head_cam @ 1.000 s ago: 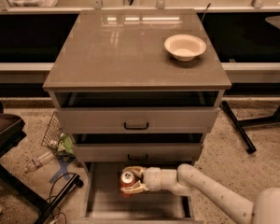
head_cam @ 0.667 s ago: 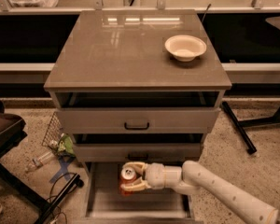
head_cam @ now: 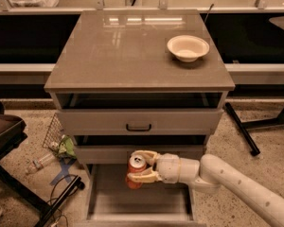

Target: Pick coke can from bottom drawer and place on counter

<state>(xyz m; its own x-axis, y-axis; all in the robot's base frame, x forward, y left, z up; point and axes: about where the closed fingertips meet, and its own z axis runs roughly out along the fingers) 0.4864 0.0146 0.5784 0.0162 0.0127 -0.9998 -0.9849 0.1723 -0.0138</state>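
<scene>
— Hand status?
— My hand grips the coke can, fingers closed on its two sides.
— And where's the can?
— Over the back of the bottom drawer, which stands pulled open. A bowl sits on the desk, well above that drawer.

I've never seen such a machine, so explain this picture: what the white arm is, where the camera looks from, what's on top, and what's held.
The white arm reaching in from the lower right belongs to a wheeled robot. Its gripper is over the open bottom drawer, a shallow grey tray, with its jaws shut on a small red coke can. The one camera looks down from in front; its mounting isn't known. On the glossy grey-brown counter, a cream round bowl sits near the right edge.
</scene>
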